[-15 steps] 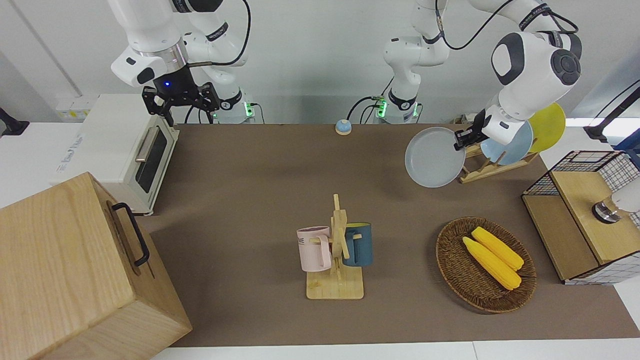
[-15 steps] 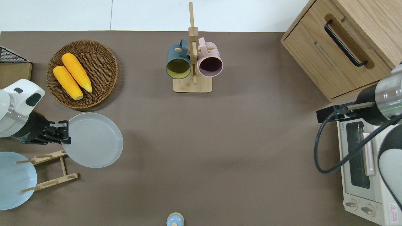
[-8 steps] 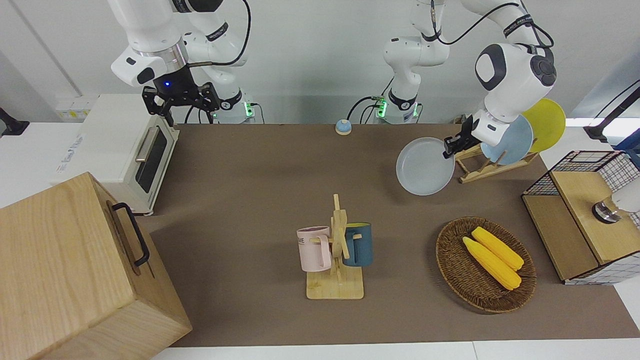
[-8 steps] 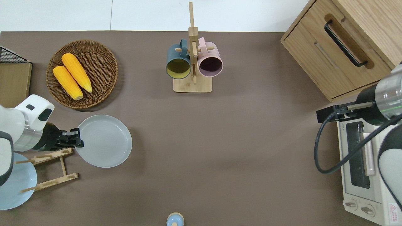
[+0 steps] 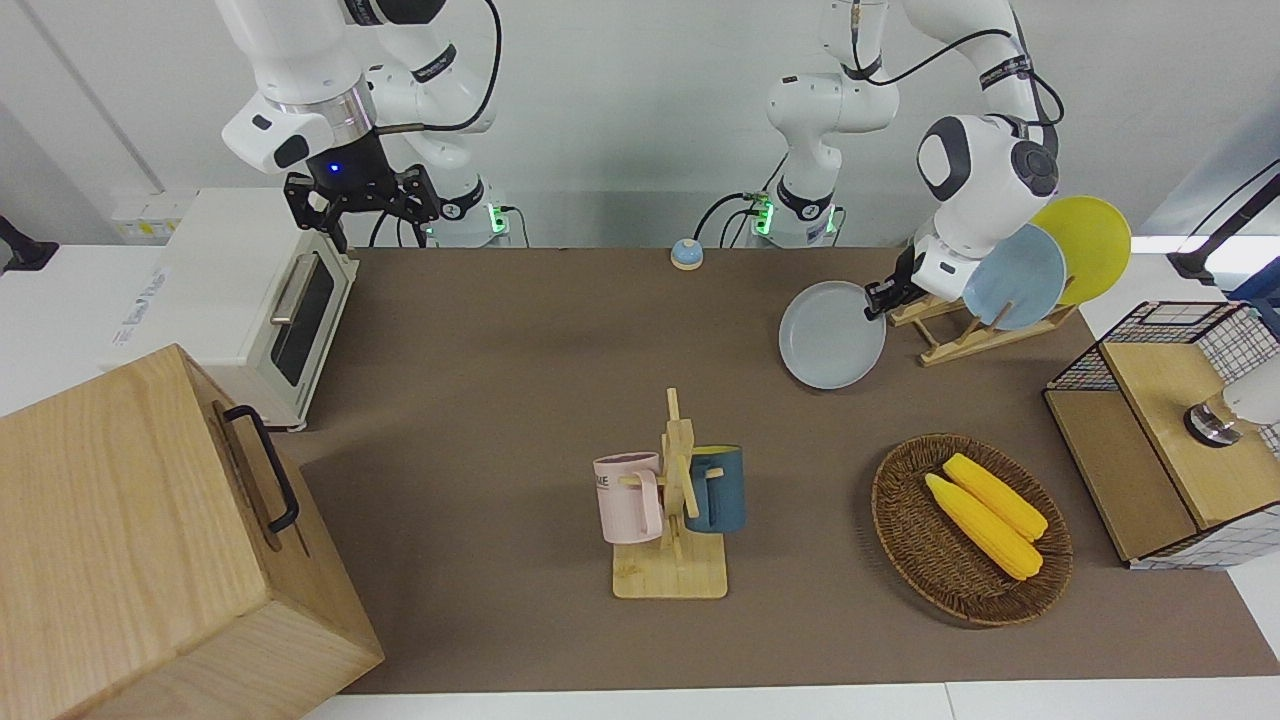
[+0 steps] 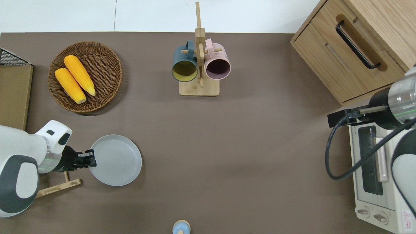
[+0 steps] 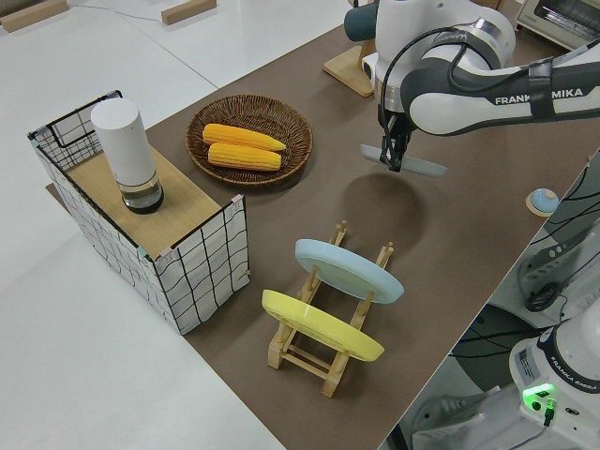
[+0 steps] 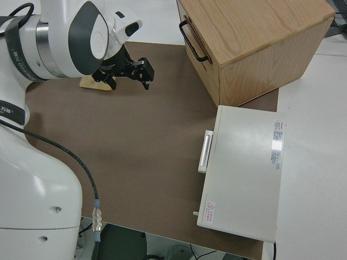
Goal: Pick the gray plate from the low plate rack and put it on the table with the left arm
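My left gripper (image 5: 880, 297) (image 6: 92, 159) (image 7: 394, 160) is shut on the rim of the gray plate (image 5: 830, 336) (image 6: 116, 160) (image 7: 419, 168). The plate hangs clearly tilted a little above the brown table (image 5: 500, 330) (image 6: 243, 162), casting a shadow on it. It is just clear of the low plate rack (image 5: 962, 342) (image 6: 60, 186) (image 7: 323, 361), toward the right arm's end. A light-blue plate (image 5: 1022, 276) (image 7: 349, 271) and a yellow plate (image 5: 1088, 244) (image 7: 321, 325) still stand in the rack. The right arm is parked, its gripper (image 5: 360, 200) (image 8: 144, 73) open.
A wicker basket (image 5: 900, 520) (image 6: 115, 70) with two corn cobs lies farther from the robots than the plate. A mug tree (image 5: 672, 560) (image 6: 199, 89) with two mugs stands mid-table. A small blue bell (image 5: 686, 254), a wire crate (image 5: 1150, 330), a toaster oven (image 5: 250, 290) and a wooden cabinet (image 5: 150, 540) ring the table.
My left gripper has carried the gray plate off the rack, lower and toward the right arm's end, still tilted. The right arm has not moved.
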Available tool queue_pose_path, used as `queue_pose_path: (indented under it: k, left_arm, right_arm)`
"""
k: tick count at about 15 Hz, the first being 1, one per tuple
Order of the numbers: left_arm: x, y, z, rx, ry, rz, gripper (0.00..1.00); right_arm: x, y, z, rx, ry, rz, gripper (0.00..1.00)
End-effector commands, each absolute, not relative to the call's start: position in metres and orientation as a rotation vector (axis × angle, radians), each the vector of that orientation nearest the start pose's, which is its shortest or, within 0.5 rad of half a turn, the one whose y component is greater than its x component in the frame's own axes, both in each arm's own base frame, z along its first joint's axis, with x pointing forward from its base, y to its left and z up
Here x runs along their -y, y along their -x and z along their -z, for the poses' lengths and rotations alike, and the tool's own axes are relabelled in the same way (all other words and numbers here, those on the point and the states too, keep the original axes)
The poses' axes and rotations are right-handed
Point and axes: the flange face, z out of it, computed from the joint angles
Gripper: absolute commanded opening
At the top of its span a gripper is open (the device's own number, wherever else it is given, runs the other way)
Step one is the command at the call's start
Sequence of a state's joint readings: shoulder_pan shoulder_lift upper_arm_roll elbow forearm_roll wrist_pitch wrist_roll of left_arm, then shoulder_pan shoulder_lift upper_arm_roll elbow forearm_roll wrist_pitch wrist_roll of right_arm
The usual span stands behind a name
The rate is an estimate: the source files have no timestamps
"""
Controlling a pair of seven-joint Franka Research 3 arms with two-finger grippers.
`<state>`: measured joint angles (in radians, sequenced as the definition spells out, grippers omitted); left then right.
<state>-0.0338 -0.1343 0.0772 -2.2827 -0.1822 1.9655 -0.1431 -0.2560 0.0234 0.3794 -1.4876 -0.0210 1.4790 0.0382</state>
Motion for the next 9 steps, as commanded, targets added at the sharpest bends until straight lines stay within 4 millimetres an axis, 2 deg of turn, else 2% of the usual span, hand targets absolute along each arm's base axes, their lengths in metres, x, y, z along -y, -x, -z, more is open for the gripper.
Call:
queue_pose_path:
  k: [1,2,3,4,5,6,9]
  left_arm:
    - [0.0001,-0.4724,-0.3709,0.440,3.253,-0.369,0.00]
    - [0.0044,-0.4727,-0.3695,0.433,3.250,-0.372,0.00]
    - [0.0047,-0.4733,-0.3688,0.438,3.251,-0.375,0.18]
    - [0.0040,-0.4734,-0.3666,0.441,3.249,-0.382,0.22]
    - [0.0039,-0.4739,-0.3672,0.444,3.249,-0.380,0.40]
    - [0.0039,-0.4744,-0.3671,0.444,3.249,-0.380,0.66]
    - [0.0038,-0.4749,-0.3682,0.440,3.247,-0.380,0.81]
  right_arm:
    - [-0.0611,-0.5464,-0.6479,0.106,3.157,-0.053,0.983]
    - [-0.0611,-0.5464,-0.6479,0.106,3.157,-0.053,0.983]
    - [-0.0611,-0.5464,-0.6479,0.106,3.157,-0.053,0.983]
    - [-0.0611,-0.5464,-0.6479,0.106,3.157,-0.053,0.983]
    - [-0.0611,-0.5464,-0.6479,0.106,3.157,-0.053,0.983]
    - [-0.0610,-0.5464,-0.6479,0.106,3.158,-0.053,0.983]
    - [-0.0611,-0.5464,-0.6479,0.106,3.157,-0.053,0.983]
